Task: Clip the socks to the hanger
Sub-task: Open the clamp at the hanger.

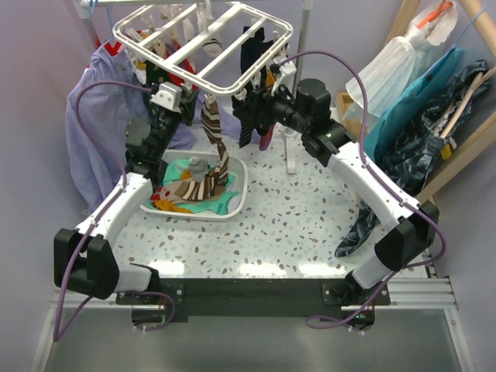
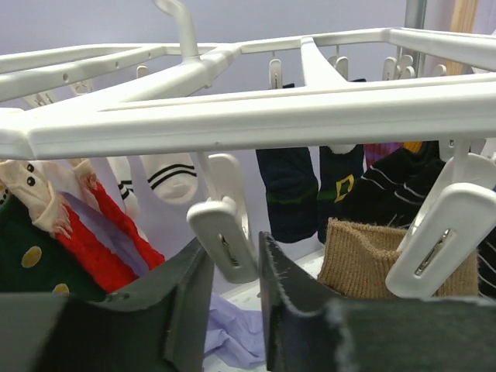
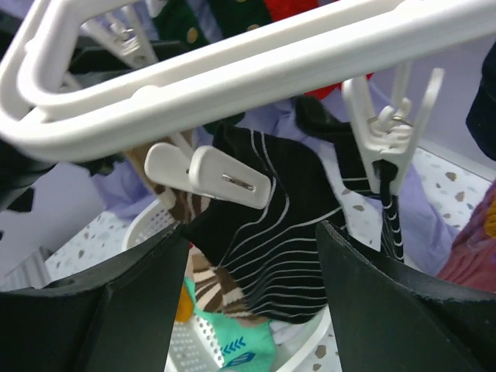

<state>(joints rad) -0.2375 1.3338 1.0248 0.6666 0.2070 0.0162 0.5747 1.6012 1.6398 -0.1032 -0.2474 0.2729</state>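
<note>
The white hanger (image 1: 205, 46) hangs at the back with several socks clipped to it. My left gripper (image 1: 166, 99) is under its near left bar. In the left wrist view the left gripper (image 2: 236, 267) has its jaws a narrow gap apart, with a white clip (image 2: 225, 232) hanging in that gap. A brown-cream striped sock (image 1: 215, 147) hangs from the hanger into the basket; its tan cuff (image 2: 364, 260) sits behind another clip (image 2: 438, 240). My right gripper (image 1: 248, 115) is wide open and empty. It frames a clipped black-white striped sock (image 3: 287, 240).
A white slotted basket (image 1: 236, 203) on the speckled table holds more socks, a teal one (image 3: 240, 341) among them. The lavender shirt (image 1: 93, 132) hangs at the left. Clothes and a wooden frame (image 1: 457, 147) crowd the right side. A dark cloth (image 1: 355, 232) lies by the right arm.
</note>
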